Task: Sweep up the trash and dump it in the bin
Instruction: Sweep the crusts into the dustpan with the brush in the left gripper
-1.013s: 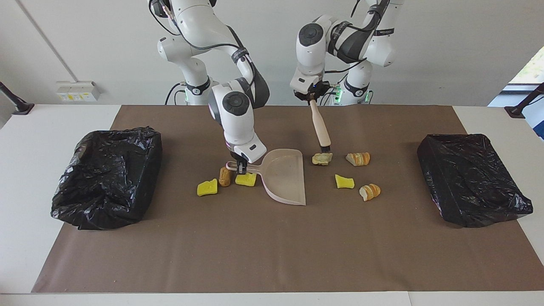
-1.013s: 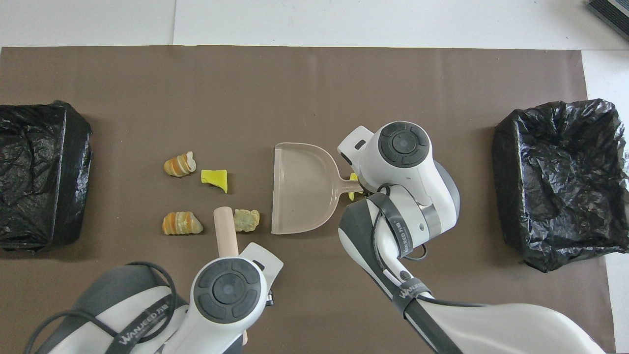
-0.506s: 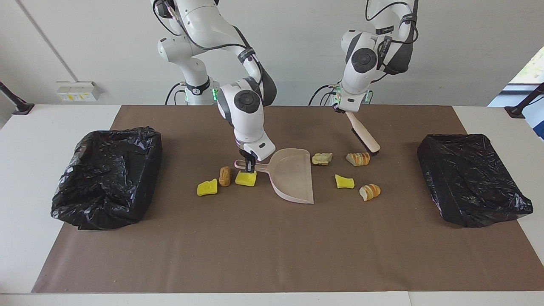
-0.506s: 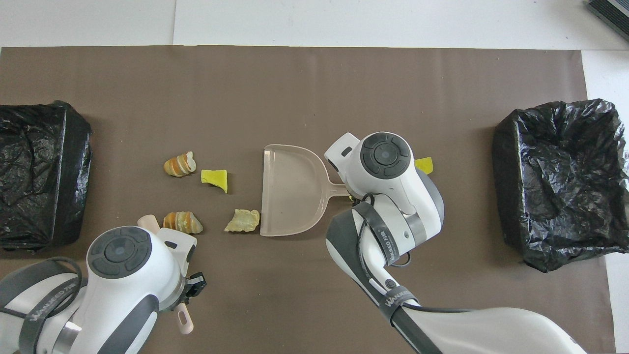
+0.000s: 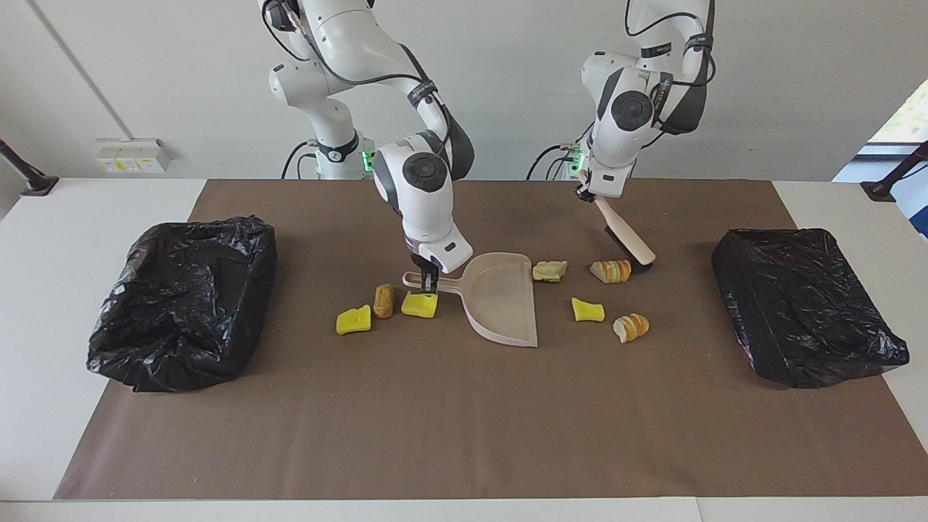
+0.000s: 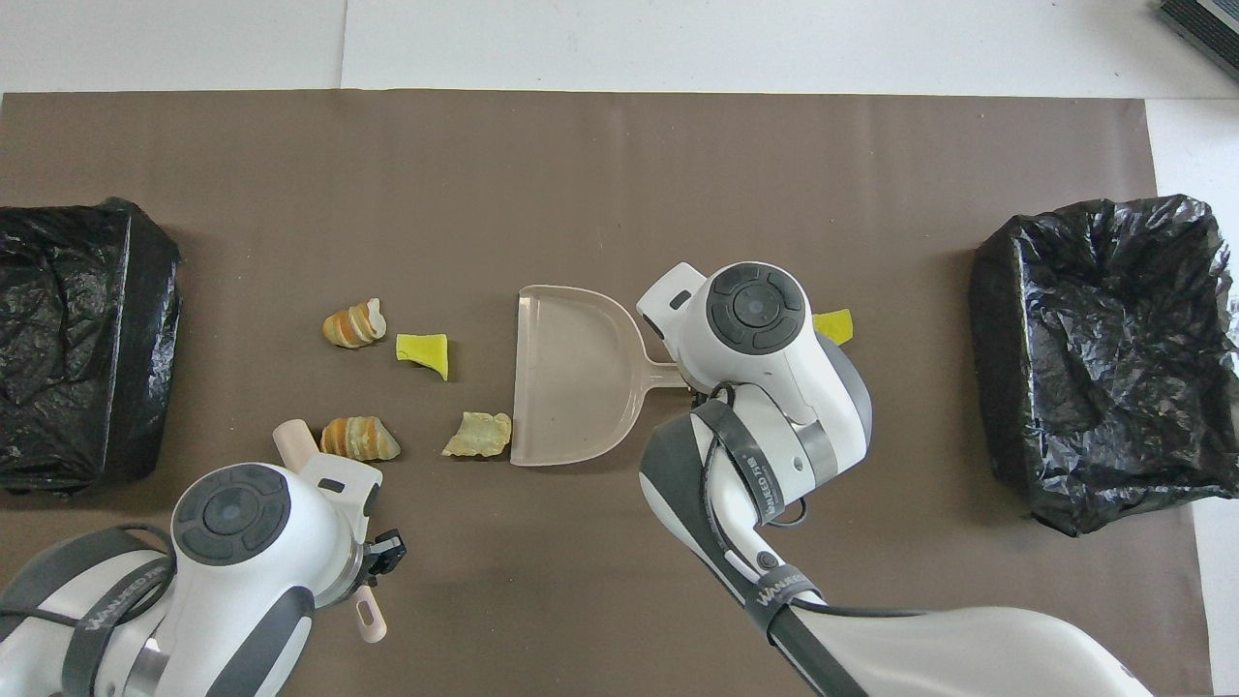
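Judging the 7 trash bits (image 5: pixel 549 271) at frame centre light and spongy, I sweep, never pinch; left gripper (image 5: pixel 584 190) clamps brush (image 5: pixel 625 239), right gripper (image 5: pixel 429 281) clamps dustpan (image 5: pixel 500 301).

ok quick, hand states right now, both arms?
Left hand: closed on the brush handle, bristles down beside a striped bread chunk.
Right hand: closed on the dustpan handle.

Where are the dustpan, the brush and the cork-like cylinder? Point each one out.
dustpan (image 5: pixel 504 301): facing view, on the bare inside of its scoop.
brush (image 5: pixel 628 239): facing view, on the pale back of its head.
cork-like cylinder (image 5: pixel 383 300): facing view, on the middle of its brown side.
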{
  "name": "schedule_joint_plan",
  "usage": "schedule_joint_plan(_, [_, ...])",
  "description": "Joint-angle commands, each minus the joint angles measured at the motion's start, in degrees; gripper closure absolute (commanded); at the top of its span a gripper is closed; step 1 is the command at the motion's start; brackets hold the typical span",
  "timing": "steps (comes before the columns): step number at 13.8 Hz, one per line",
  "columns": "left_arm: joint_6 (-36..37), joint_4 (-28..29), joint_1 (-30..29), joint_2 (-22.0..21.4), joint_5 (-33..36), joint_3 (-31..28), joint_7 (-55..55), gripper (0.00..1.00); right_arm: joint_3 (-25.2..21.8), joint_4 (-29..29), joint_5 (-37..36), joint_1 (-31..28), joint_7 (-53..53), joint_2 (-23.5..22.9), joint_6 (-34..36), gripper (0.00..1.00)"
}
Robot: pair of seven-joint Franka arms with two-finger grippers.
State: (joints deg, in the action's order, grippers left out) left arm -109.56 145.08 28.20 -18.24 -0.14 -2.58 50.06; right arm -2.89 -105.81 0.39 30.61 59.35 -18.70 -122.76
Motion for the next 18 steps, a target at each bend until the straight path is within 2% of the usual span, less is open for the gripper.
schedule_joint_plan(1, [-4.15, -2.86, 2.63, 5.48, -1.17, 0.38, -0.58, 1.00, 0.34, -0.98, -0.83, 0.07, -1.34, -0.19, -1.26, 1.00])
schedule_joint_plan(3, [-8.98, -4.45, 4.84, 7.34, -3.28, 0.55, -1.01, 1.00, 0.25, -0.98, -0.92, 0.07, -1.34, -0.19, -1.17, 1.00])
schedule_joint_plan(6, [-12.07, -8.66, 9.32, 10.23, -6.44, 0.64, -2.94, 1.00, 0.25, -0.98, -0.83, 0.07, -1.34, -0.19, -0.91, 1.00])
schedule_joint_plan(9, [-17.08, -9.37, 13.54, 10.86, -9.44, 0.64, -7.68, 1.00, 0.25, -0.98, -0.83, 0.07, -1.34, -0.19, -0.82, 1.00])
schedule_joint_plan(15, [-16.92, -17.63, 15.22, 15.69, -14.28, 1.08, -14.63, 1.00, 0.25, -0.98, -0.92, 0.07, -1.34, -0.11, -0.73, 1.00])
schedule_joint_plan(18, [-14.82, -17.90, 13.91, 14.82, -13.23, 0.38, -15.16, 1.00, 0.25, -1.16, -0.92, 0.07, -1.34, -0.11, -0.73, 1.00])
